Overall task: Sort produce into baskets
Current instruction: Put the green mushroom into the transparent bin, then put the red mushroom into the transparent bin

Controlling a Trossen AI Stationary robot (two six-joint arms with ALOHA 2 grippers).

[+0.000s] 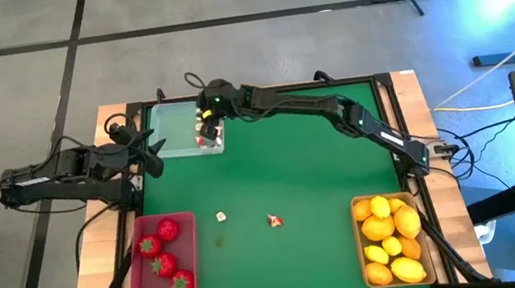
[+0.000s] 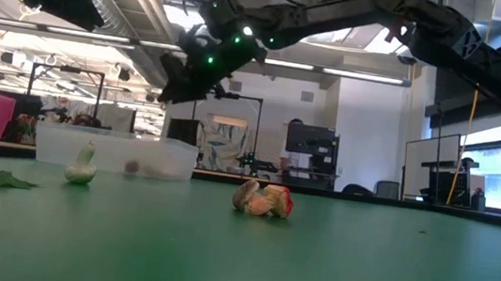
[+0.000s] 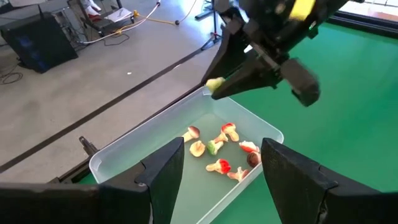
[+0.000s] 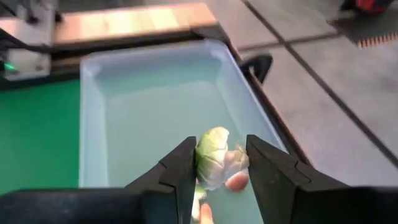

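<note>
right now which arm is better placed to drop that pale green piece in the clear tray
Right. The right hand is shut on the pale green piece directly above the clear tray. The left hand is open and empty, waiting at the tray's edge.

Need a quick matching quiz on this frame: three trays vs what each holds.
Trays:
1. clear tray
2. red tray
3. tan tray

Contents:
A. yellow lemons
B. small white-and-red pieces, with the right hand above, shut on a pale green piece
C. strawberries

Pairs: 1-B, 2-C, 3-A
</note>
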